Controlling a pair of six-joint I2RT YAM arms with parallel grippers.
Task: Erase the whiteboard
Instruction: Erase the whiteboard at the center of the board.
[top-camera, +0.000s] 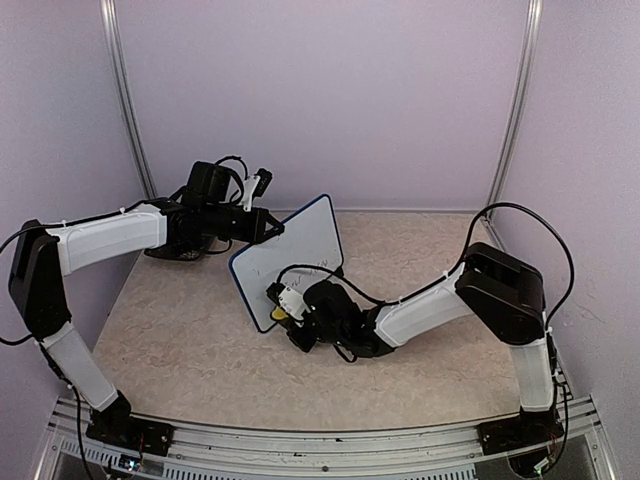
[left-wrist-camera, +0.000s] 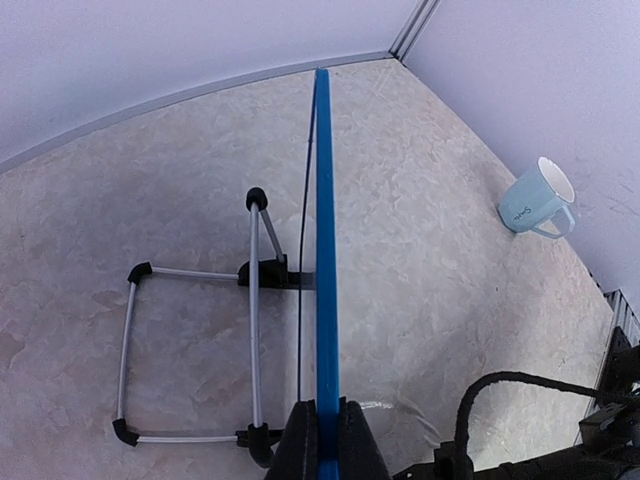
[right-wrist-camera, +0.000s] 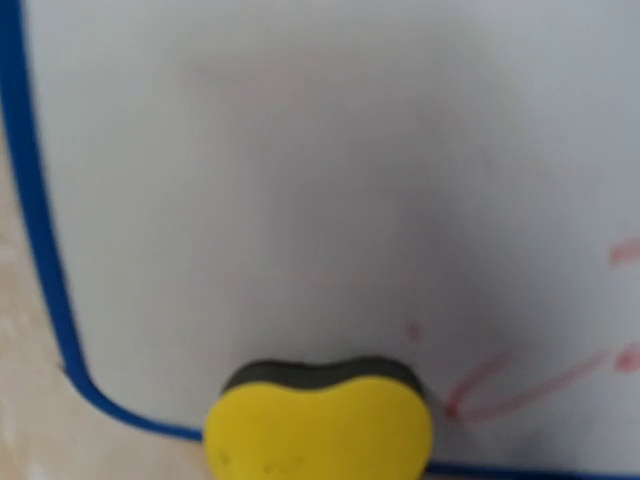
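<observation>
**Sponge at the board's lower corner, ink off to its right**

On the table (top-camera: 170, 340) we have the whiteboard (top-camera: 295, 250) standing propped near the middle. Its long axis runs from near-left to far-right in the top view, and its face is turned toward our right arm. Our left gripper (top-camera: 278, 228) is pinched on the blue top edge, steadying the board. Our right gripper (top-camera: 287, 305) carries the yellow sponge (right-wrist-camera: 320, 425). We judge it clamped, though its fingers are outside the wrist view. The sponge seems pressed to the face at the lower left corner. The red strokes (right-wrist-camera: 520, 385) lie to its right, just above the bottom frame, so we judge the next wipe should run rightward along that edge.
</observation>
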